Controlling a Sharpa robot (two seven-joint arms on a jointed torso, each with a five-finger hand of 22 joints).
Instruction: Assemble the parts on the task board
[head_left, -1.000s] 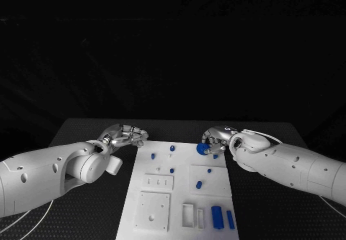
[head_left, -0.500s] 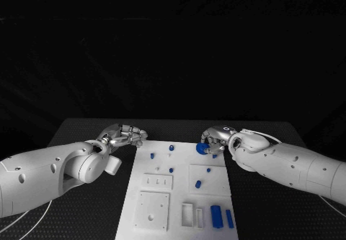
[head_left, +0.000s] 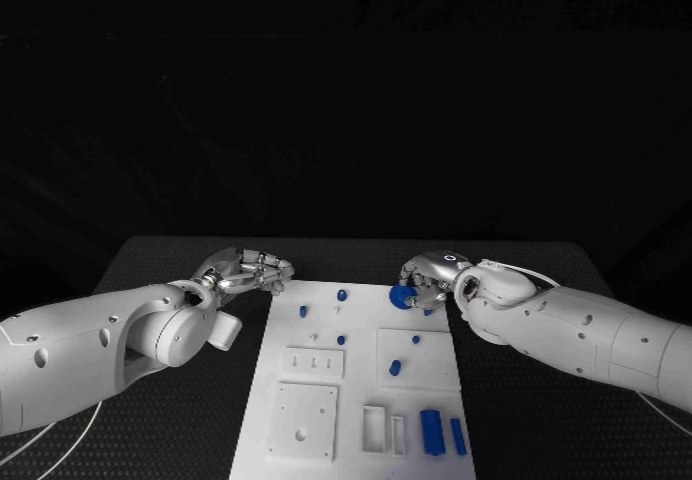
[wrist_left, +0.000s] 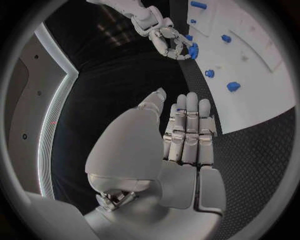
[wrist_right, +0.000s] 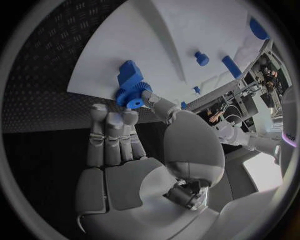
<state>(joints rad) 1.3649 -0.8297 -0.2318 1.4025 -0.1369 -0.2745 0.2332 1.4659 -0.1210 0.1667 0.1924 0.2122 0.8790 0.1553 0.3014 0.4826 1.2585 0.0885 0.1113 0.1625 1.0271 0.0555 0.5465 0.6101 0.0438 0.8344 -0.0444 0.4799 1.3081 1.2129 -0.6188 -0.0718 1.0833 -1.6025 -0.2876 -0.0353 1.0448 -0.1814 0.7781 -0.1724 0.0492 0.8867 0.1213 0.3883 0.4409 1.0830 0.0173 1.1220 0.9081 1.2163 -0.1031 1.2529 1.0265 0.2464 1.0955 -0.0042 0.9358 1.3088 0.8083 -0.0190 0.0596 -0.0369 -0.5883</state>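
In the head view, a blue gear (head_left: 402, 296) is held by the right hand (head_left: 428, 281) at the far right corner of the task board (head_left: 361, 380); the left hand (head_left: 248, 272) is curled on nothing just off the board's far left corner. Small blue parts (head_left: 394, 367) stand in the board, and two blue blocks (head_left: 431, 432) lie by its near slots.

In the left wrist view, the left hand (wrist_left: 181, 140) is seen with fingers folded, grasping nothing.

In the right wrist view, the gear (wrist_right: 132, 96) is pinched at the fingertips (wrist_right: 152, 98) over the board's edge (wrist_right: 94, 75).

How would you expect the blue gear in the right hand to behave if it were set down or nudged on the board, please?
The blue gear, pinched by the right hand, looks like rigid plastic, so probably stiff and light. Its round, toothed rim suggests it could roll if dropped on edge. Laid flat on the task board, it would likely slide rather than tip.
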